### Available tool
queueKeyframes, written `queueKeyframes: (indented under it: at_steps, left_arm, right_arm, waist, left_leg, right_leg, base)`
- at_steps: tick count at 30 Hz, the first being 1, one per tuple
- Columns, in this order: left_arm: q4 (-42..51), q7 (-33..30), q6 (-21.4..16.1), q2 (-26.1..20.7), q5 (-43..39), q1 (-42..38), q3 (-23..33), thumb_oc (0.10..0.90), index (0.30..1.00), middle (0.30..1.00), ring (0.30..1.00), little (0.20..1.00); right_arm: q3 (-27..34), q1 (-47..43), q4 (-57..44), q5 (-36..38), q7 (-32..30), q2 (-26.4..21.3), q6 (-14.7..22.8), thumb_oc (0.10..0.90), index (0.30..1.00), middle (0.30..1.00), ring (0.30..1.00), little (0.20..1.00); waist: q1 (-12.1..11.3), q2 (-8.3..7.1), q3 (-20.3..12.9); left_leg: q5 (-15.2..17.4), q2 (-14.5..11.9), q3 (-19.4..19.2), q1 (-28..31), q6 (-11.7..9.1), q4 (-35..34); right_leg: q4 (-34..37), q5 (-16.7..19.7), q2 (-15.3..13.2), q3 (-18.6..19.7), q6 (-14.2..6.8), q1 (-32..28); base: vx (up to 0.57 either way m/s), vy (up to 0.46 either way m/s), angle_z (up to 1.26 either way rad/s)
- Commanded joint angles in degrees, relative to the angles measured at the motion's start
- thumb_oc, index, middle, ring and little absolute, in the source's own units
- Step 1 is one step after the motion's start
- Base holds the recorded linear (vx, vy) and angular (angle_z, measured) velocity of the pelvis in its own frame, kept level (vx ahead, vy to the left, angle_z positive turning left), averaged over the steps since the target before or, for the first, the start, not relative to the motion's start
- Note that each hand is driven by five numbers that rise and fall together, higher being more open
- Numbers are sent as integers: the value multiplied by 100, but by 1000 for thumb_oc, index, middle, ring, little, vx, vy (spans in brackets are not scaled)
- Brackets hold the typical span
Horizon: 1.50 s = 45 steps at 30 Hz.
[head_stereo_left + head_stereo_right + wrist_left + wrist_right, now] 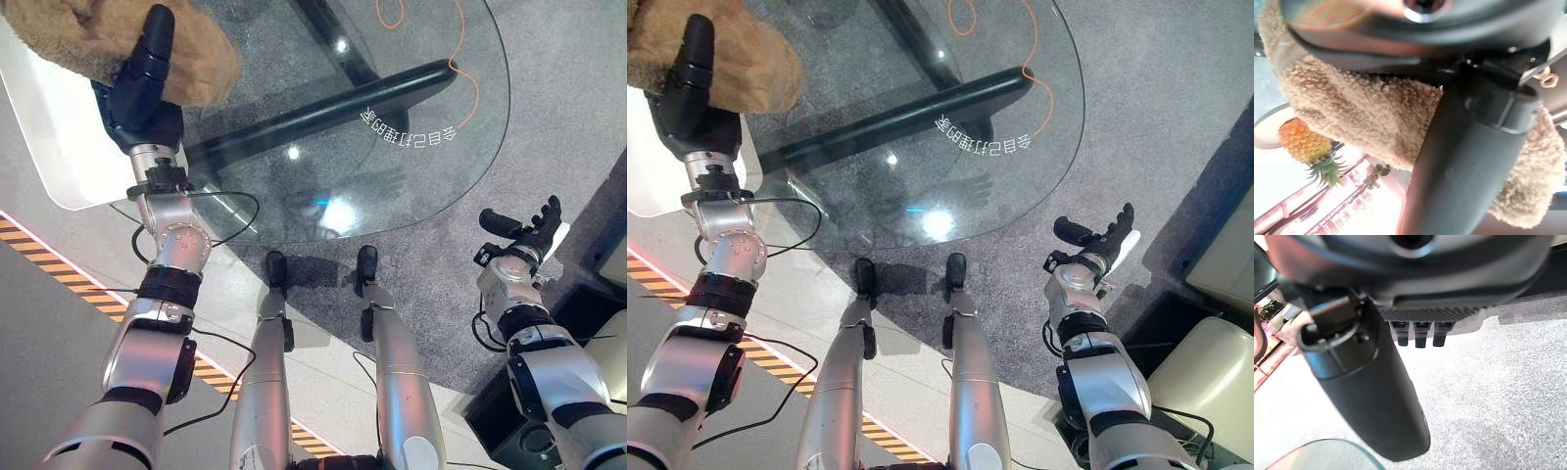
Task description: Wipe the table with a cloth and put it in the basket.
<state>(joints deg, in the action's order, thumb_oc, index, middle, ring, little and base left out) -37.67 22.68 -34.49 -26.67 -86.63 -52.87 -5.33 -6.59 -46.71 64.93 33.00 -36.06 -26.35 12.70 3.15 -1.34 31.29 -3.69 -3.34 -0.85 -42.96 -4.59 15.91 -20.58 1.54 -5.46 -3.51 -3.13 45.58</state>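
You see grey carpet (549, 117) underfoot, an orange-and-black striped floor marking (59, 269) and a cream seat (1205, 377) nearby.

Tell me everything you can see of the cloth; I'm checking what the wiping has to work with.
The cloth is a tan, fluffy, fleece-like piece, bunched into a thick rumpled wad instead of lying flat. It is held up at the far left of the round glass table, partly running out of the eye views. The left hand grips it, and its thumb crosses the pile in the left wrist view. The fingers are hidden, but the cloth is gripped, not only pressed.
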Motion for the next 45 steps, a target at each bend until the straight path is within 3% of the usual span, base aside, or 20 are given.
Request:
queueKeyframes:
  at_steps: [1,12,30,45]
  left_arm:
    - [627,204,-699,-569,194,-676,467,100,300,300,300,200]
    - [376,-357,-897,-744,245,-645,605,100,300,300,300,200]
    - [-1044,-1666,-1213,-1273,408,-629,698,100,300,300,300,200]
    - [-1732,-3829,-1185,-1581,2155,-741,456,100,300,300,300,200]
  right_arm:
    - [244,196,139,94,-11,-557,381,800,900,900,900,900]
    - [249,243,258,117,83,-585,356,800,900,900,900,900]
    - [187,175,413,208,254,-720,319,800,900,900,900,900]
    - [92,99,504,311,389,-890,318,800,900,900,900,900]
  waist:
    - [-148,70,-150]
    - [-188,71,-150]
    - [-156,70,-150]
    - [-121,78,-150]
  left_leg:
    - [611,421,-228,239,188,223]
    - [657,433,-179,248,193,273]
    - [591,414,-159,171,174,312]
    - [619,375,-163,122,139,355]
  right_leg:
    - [-256,-618,569,-325,161,-293]
    - [-289,-689,542,-373,173,-325]
    - [-278,-686,547,-389,200,-272]
    - [-285,-757,540,-385,189,-249]
  base:
    - [30,-17,1]
    - [0,0,0]
    - [0,0,0]
    - [-2,1,0]
